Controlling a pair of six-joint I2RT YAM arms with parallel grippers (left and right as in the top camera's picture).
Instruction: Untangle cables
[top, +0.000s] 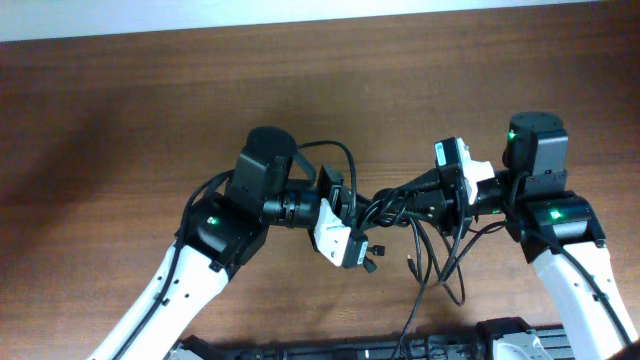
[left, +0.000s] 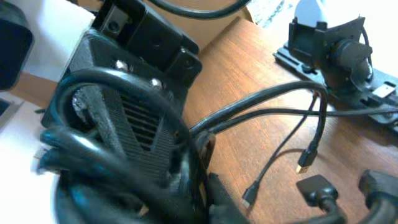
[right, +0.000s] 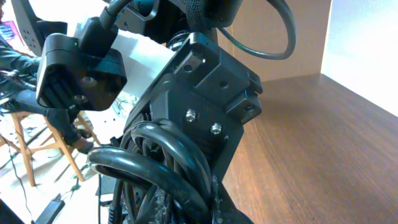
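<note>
The cables (top: 388, 208) are a tight black knot held above the wooden table between my two grippers. My left gripper (top: 358, 212) comes in from the left and is starting to open at the knot. My right gripper (top: 425, 200) comes in from the right and is shut on its other side. Loose strands and plug ends (top: 440, 270) hang toward the front. In the left wrist view the cables (left: 267, 106) run right to small plugs (left: 305, 165) over the table, and the right gripper's body (left: 130, 93) fills the left. In the right wrist view, cable loops (right: 155, 162) press against the left gripper (right: 205, 81).
The brown wooden table (top: 150, 100) stretches behind and to the left. A black base rail (top: 450, 345) runs along the front edge. A black mount with a lens (left: 336, 43) stands at the table's side in the left wrist view.
</note>
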